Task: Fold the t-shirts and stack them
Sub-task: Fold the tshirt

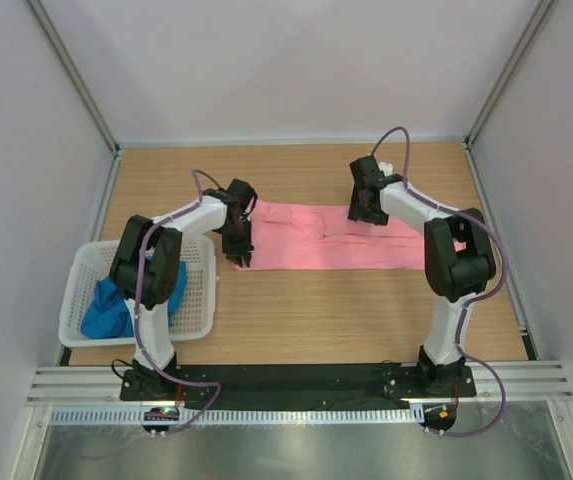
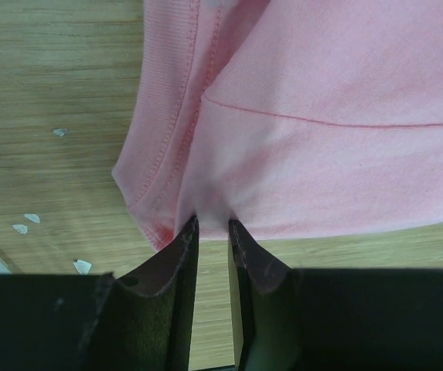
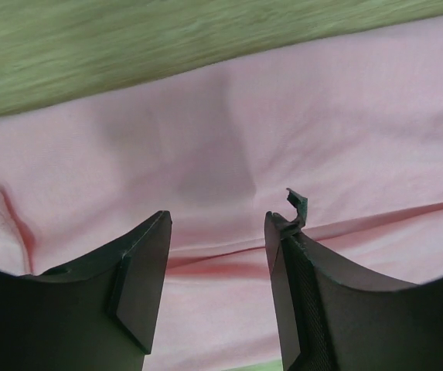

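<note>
Basket [image 1: 204,300] nearest me, at left, holds the blue t-shirt [image 1: 111,305], crumpled. Left gripper [image 2: 212,224] is slightly open at the near left hem corner of the salmon pink t-shirt [image 2: 322,154], which lies across the table [image 1: 346,310]. Right gripper [image 3: 219,216], farther off, hangs half open over the fabric, holding nothing. Risk, as I judge it: a thin pinch slips, or a one-sided lift drags the fold askew
</note>
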